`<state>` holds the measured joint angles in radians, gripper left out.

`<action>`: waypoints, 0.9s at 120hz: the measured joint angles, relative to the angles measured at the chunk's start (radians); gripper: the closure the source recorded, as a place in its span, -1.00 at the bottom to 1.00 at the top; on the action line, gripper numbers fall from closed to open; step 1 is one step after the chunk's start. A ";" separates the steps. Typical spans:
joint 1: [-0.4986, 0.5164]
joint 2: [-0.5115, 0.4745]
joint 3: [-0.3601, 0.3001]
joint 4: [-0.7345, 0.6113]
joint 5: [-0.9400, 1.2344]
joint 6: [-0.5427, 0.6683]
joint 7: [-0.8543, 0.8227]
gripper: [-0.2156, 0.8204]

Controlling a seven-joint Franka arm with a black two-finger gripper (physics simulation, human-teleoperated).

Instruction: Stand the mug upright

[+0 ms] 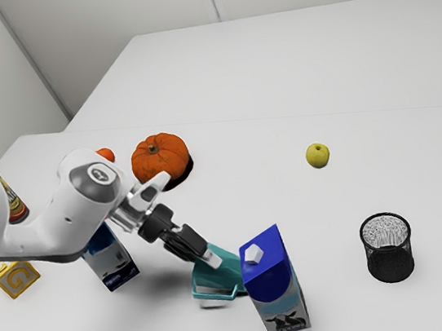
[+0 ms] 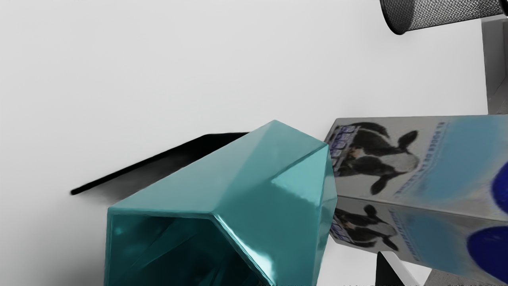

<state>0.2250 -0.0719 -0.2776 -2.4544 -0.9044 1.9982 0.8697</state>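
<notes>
The teal faceted mug (image 1: 219,271) lies on its side on the table in the exterior view, partly behind the blue-topped milk carton. My gripper (image 1: 204,255) is over the mug's near side, pointing down at a slant. In the wrist view the mug (image 2: 254,190) has its dark opening turned toward the camera and its far end next to the carton. One fingertip (image 2: 391,274) stands beside the mug, separated from it by a gap, so the gripper is open. The other fingertip is hidden from sight.
The milk carton (image 1: 274,285) stands close against the mug's side. A black mesh cup (image 1: 389,253), a yellow apple (image 1: 318,155) and a pumpkin (image 1: 160,157) are farther off. Another carton (image 1: 111,259) and a yellow block (image 1: 13,277) stand near the arm.
</notes>
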 joint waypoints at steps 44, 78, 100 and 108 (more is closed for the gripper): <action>-0.002 -0.004 -0.017 0.012 0.002 0.006 0.027 0.82; 0.005 -0.061 -0.047 0.023 0.039 0.022 0.017 0.86; 0.013 -0.091 -0.048 0.074 0.191 0.020 -0.035 0.87; 0.025 -0.090 -0.048 0.102 0.273 0.023 -0.063 0.87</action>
<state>0.2499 -0.1616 -0.3254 -2.3523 -0.6317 2.0208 0.8071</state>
